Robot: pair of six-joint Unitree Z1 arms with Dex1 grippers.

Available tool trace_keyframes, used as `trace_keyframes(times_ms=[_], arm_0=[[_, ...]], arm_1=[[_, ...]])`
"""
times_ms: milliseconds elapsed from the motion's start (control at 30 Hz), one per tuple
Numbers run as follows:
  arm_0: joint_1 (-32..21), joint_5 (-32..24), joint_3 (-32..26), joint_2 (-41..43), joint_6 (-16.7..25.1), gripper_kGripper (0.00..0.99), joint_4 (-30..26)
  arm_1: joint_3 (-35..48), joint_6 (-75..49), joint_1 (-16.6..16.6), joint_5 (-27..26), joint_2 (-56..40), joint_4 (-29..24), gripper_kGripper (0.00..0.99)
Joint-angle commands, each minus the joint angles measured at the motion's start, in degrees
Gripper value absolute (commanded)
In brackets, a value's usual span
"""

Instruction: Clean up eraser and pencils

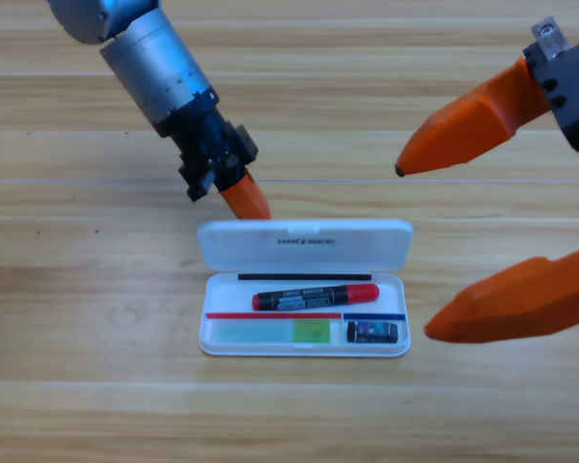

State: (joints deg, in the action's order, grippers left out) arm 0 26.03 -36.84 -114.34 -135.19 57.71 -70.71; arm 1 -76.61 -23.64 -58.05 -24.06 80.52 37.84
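While its orange jaws point down at the wooden table (pixel 68 289) just behind the raised lid of the white plastic pencil case (pixel 305 289), the left gripper (pixel 243 198) shows only one orange tip, so I cannot tell how it is set; it holds nothing that I can see. Its grey arm comes in from the table's far left corner. The right gripper (pixel 420 253) waits at the table's right edge, looming large, its two orange jaws spread wide apart and empty.

Inside the case's open tray, the thick black marker with red ends and small print (pixel 315 296) lies across the middle. Along the tray's near edge lies a flat, pale blue and green strip (pixel 275 332), and in the near right corner sits the small dark blue-black eraser with a pale label (pixel 376 332). All three appear to be put away, leaving the lid, I judge, to be closed.

From here the risk is the lid: pushed from behind by the left tip, the light case could slide toward the table's near edge or tip and spill its contents instead of folding shut.

The left jaw tips are hidden behind the lid, and the right gripper's body is cut off by the picture's edge.
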Motion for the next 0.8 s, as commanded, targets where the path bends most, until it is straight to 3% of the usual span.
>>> trace_keyframes(times_ms=[33, 800], arm_0=[[3.68, 0.01, 2.99, 0.11, 0.12, 0.0, -0.13], [7.99, 6.87, 13.27, 0.54, -4.27, 0.0, 10.85]], arm_1=[[2.08, 1.05, 0.13, -0.55, -0.89, -1.98, 0.985], [2.08, 1.23, 0.13, -0.82, -0.36, -2.07, 0.985]])
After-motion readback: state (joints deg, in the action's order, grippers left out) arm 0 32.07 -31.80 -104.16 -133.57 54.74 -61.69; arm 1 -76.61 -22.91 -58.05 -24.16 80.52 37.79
